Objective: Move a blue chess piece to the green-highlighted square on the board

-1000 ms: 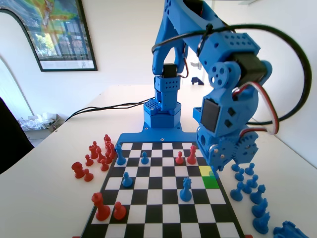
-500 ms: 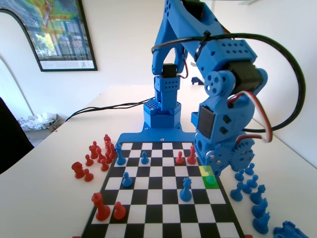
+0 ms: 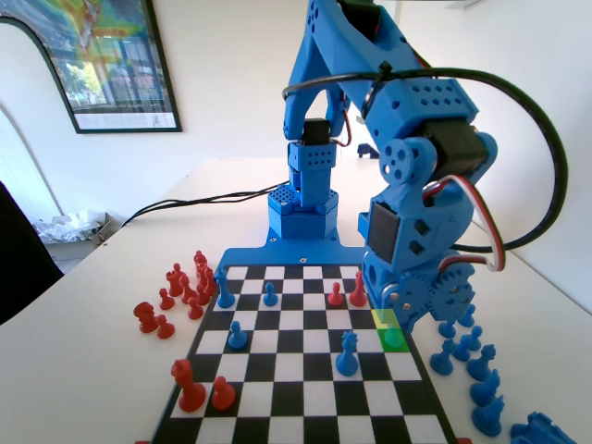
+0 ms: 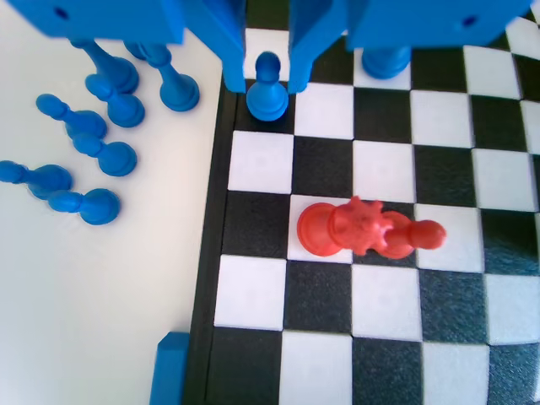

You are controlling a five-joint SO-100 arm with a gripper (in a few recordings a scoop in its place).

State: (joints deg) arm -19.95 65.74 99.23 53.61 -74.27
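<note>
In the wrist view the blue pawn (image 4: 267, 93) stands upright on a black square in the board's (image 4: 380, 169) left edge column. My gripper (image 4: 267, 83) has one jaw loose on each side of it, and the base looks down on the square. In the fixed view my gripper (image 3: 393, 319) hangs low over the board's (image 3: 296, 388) right edge. It covers part of the yellow square (image 3: 381, 317) and the far part of the green-highlighted square (image 3: 396, 340). The pawn itself is faintly visible below the gripper there.
Several spare blue pieces (image 4: 93, 126) lie off the board beside the gripper, right of the board in the fixed view (image 3: 467, 356). A tall red piece (image 4: 363, 229) stands two rows away. A crowned blue piece (image 3: 347, 353) stands near the green square. More red pieces (image 3: 180, 291) crowd the left.
The gripper has come down in the fixed view, now lower over the yellow and green squares. The last half second shows only a small settling.
</note>
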